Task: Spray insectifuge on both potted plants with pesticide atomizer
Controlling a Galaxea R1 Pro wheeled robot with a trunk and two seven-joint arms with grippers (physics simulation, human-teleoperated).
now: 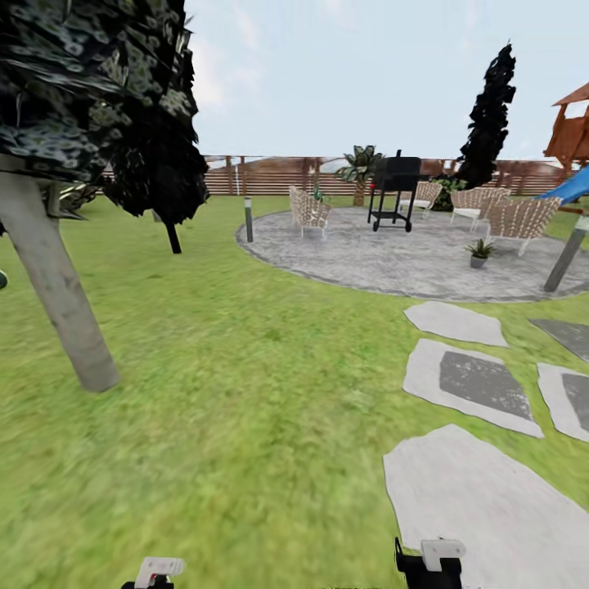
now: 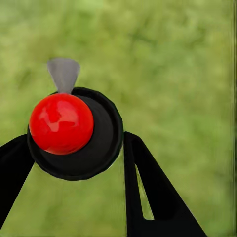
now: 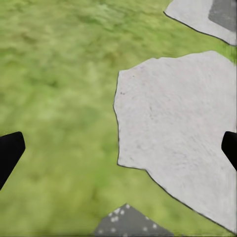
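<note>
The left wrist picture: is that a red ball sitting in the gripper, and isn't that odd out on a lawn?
Yes. A glossy red ball on a round black disc sits between the left gripper's fingers, with blurred grass behind. What it is I cannot tell. Also odd: the near tree trunk leans noticeably.

Two black gripper assemblies, the left gripper (image 1: 155, 573) and the right gripper (image 1: 432, 564), are each being topped by a white, angular bracket. Flat, black, tapering fingers (image 2: 158, 197) are being shown, one with a narrow slot. Matte black fingertips (image 3: 9, 153) are being rendered without markings.
</note>
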